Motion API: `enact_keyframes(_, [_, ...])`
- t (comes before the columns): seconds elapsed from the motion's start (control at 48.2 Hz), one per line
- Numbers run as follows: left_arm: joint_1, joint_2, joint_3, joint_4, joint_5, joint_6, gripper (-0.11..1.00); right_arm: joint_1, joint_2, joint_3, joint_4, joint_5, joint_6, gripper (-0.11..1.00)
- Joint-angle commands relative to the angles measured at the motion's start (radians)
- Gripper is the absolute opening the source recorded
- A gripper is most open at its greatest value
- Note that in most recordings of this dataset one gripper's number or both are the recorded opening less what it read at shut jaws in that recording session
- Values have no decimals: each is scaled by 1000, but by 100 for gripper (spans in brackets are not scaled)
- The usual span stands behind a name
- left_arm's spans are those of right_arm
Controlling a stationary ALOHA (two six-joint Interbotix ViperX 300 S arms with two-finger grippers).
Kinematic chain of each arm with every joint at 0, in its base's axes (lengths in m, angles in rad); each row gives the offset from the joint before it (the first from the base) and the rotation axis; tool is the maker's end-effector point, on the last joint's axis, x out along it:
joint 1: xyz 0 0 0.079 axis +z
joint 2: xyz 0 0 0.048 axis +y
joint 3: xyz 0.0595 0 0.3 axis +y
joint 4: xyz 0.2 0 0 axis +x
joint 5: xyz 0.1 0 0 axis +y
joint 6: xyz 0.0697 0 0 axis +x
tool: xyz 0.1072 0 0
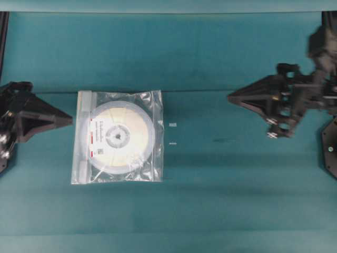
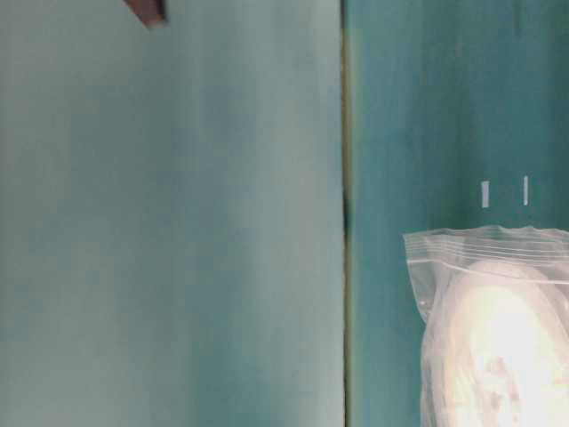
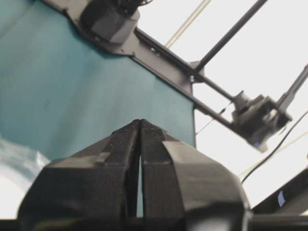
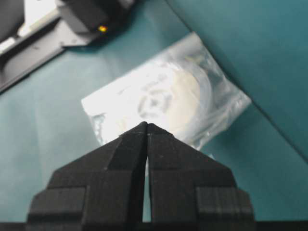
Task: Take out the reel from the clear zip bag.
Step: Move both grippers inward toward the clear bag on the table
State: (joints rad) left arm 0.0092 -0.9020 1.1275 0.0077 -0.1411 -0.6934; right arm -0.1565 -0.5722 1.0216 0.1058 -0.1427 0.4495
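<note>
The clear zip bag [image 1: 118,137] lies flat on the teal table, left of centre, its zip strip along the right edge. The reel [image 1: 120,138] is inside it, a white disc with a cream centre, grey hub and a label with a red stripe. The bag also shows in the table-level view [image 2: 493,325] and in the right wrist view [image 4: 168,98]. My left gripper [image 1: 70,120] is shut and empty, its tip just left of the bag's left edge. My right gripper [image 1: 229,97] is shut and empty, well to the right of the bag, above the table.
Two small white marks [image 1: 172,125] lie on the table just right of the bag. A seam [image 1: 210,90] runs across the table behind the bag. A black arm base [image 1: 330,147] stands at the right edge.
</note>
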Motion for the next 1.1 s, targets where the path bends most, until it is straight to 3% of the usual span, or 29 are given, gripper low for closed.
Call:
enact_keyframes(0.0, [26,28,-11,3,9,-84,-1,-8,66,-57,3,-5,49,0])
enact_keyframes(0.166, [60,72,23,3,61,-268,-1,-8,206,-129,3,-2,109,0])
enact_keyframes(0.373, [67,124,77,3,156,-390,-1,-8,302,-195,3,0,144,0])
enact_keyframes(0.809, [94,199,209,12,169,-385,-1,-8,344,-218,3,5,147,0])
enact_keyframes(0.975, [95,202,219,12,104,-387,-1,-8,342,-215,3,15,147,0])
enact_keyframes(1.079, [97,221,229,12,101,-385,9,-8,342,-213,3,23,147,0])
